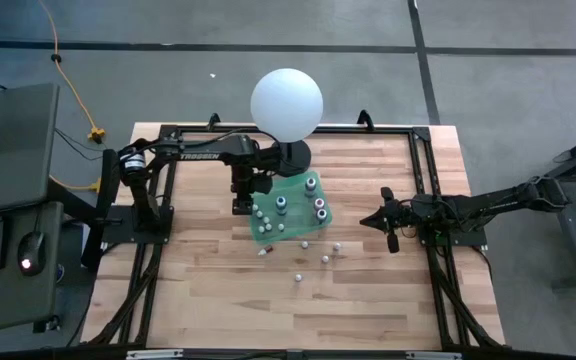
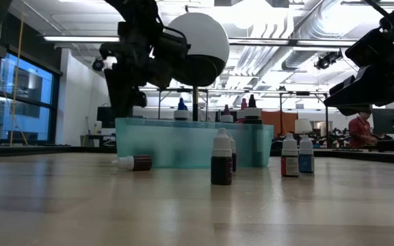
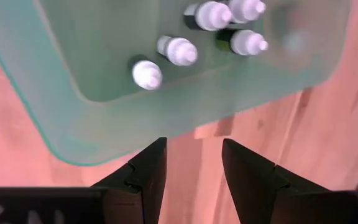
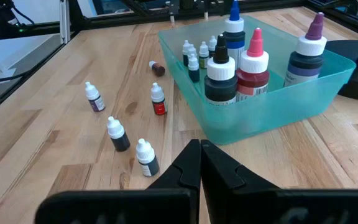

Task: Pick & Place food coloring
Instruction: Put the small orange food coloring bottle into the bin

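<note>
- Dark left gripper (image 3: 191, 163) spread empty above the teal bin (image 1: 268, 234) edge; right gripper (image 4: 201, 163) pressed together, waiting apart.
- Four small food coloring bottles (image 3: 180, 51) already binned; five more (image 4: 117, 134) loose on wooden table (image 1: 208, 290).
- Best aimed at the nearest upright bottle, gripped below the cap, clear of neighbours.

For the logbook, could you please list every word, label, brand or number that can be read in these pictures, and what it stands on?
"TROSSEN": white letters on the left arm, small but just readable in the high view.
Labels on the small bottles and the big bottles in the bin: too small or blurred to read.
Nothing else is readable.
</note>
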`<state>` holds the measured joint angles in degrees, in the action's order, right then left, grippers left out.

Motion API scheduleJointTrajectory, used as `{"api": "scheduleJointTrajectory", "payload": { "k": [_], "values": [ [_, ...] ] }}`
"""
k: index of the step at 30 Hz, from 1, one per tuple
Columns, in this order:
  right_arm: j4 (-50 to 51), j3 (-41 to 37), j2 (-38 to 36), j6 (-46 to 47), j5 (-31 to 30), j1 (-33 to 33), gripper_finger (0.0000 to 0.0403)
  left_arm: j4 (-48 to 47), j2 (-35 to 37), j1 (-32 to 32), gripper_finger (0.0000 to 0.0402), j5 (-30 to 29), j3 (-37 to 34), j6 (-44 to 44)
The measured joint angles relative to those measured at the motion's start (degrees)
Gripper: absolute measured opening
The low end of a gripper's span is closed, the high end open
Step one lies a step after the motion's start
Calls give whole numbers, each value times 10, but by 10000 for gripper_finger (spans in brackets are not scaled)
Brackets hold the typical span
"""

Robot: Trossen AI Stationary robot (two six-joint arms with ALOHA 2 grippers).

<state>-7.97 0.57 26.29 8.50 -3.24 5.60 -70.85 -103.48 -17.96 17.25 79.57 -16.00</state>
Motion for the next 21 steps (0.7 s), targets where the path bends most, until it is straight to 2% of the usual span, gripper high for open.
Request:
{"api": "scheduleJointTrajectory", "payload": {
  "k": [5,11,16,21],
  "values": [
    [0,0,0,0,0,0,2,25,14,0,152,-40,0,-6],
    [1,0,0,0,0,0,2,0,36,0,152,-42,0,-8],
    [0,0,0,0,0,0,2,-59,72,10,152,4,-5,27],
    [0,0,0,0,0,0,2,-59,139,70,152,22,-43,79]
  ]
}}
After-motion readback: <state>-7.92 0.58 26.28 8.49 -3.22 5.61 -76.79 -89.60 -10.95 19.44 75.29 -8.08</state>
